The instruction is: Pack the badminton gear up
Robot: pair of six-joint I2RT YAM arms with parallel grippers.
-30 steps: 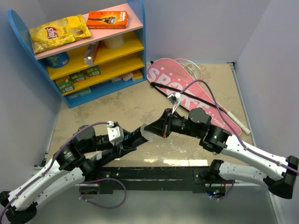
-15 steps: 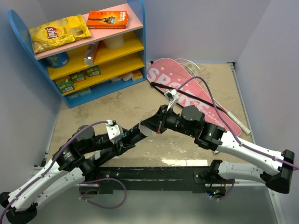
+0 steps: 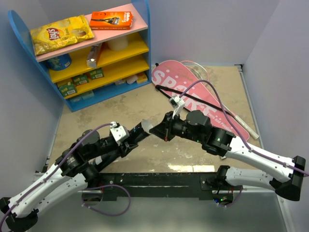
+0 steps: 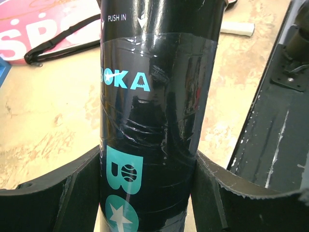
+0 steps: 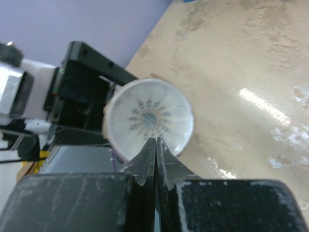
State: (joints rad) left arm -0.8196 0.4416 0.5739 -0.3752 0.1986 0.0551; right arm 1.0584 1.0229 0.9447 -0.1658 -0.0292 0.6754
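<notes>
My left gripper (image 3: pixel 126 139) is shut on the long black tube (image 3: pixel 137 134), which it holds slanting above the table. In the left wrist view the tube (image 4: pixel 154 96) fills the space between my fingers (image 4: pixel 58 193). My right gripper (image 3: pixel 161 131) is shut and empty, with its tips against the tube's round white end (image 5: pixel 149 113). That end shows a radial feather pattern. The pink "SPORT" cover (image 3: pixel 186 84) lies at the back right. The pale-shafted racket (image 3: pixel 236 120) lies along its right edge. No loose shuttlecocks are in view.
A blue shelf unit (image 3: pixel 145 43) stands at the back left. It holds a yellow chip bag (image 3: pixel 60 33), an orange box (image 3: pixel 111 20) and small packets. A black rail (image 3: pixel 159 181) runs along the near edge, and purple walls enclose the table.
My right gripper has turned a little, staying at the tube's white end. My left gripper has drawn the tube a little back to the left.
</notes>
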